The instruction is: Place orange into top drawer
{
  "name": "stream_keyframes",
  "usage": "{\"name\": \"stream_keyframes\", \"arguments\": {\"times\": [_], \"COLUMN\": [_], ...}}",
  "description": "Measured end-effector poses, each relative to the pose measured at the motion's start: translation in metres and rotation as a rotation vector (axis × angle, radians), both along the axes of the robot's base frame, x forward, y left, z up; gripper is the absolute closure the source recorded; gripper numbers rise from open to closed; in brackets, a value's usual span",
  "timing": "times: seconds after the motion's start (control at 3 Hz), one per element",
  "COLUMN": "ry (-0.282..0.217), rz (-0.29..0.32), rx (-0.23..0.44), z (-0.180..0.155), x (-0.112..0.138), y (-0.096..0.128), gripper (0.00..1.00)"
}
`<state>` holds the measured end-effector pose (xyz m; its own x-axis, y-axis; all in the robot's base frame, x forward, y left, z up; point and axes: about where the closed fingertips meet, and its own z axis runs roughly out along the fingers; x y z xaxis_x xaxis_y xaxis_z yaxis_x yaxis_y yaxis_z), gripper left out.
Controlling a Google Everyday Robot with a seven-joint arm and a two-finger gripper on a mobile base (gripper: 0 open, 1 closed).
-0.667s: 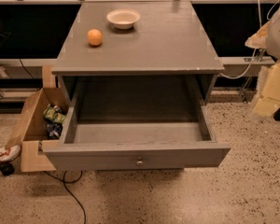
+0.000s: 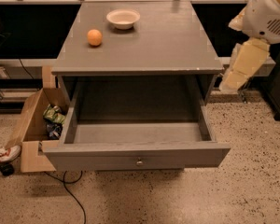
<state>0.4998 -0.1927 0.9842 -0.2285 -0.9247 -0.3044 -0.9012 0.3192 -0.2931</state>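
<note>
The orange (image 2: pixel 94 37) sits on the left part of the grey cabinet top (image 2: pixel 168 41), apart from a shallow white bowl (image 2: pixel 123 18) behind it to the right. The top drawer (image 2: pixel 136 155) is pulled fully open below and nothing lies inside it; its small metal knob (image 2: pixel 139 162) faces me. Only my white arm joint (image 2: pixel 270 13) and my cream gripper show at the right edge, beside the cabinet's right side.
A brown cardboard box (image 2: pixel 35 125) with crumpled wrappers stands on the floor left of the drawer. A black cable (image 2: pixel 70 190) runs across the speckled floor. A shoe (image 2: pixel 4 155) is at the far left. A rail and dark shelving run behind the cabinet.
My arm at the right edge has swung up and left, closer to the cabinet's right side. The orange, bowl and drawer have not moved.
</note>
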Motion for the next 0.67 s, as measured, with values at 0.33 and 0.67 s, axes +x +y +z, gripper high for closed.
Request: {"name": "stream_keyframes", "arguments": {"times": [0.33,0.67], "ry": [-0.035,-0.042], "rz": [-0.062,-0.153], "rx": [0.126,0.310], "z": [-0.004,-0.026], "x": [0.064,0.118], "y": [0.019,0.037], "gripper": [0.00,0.00]}}
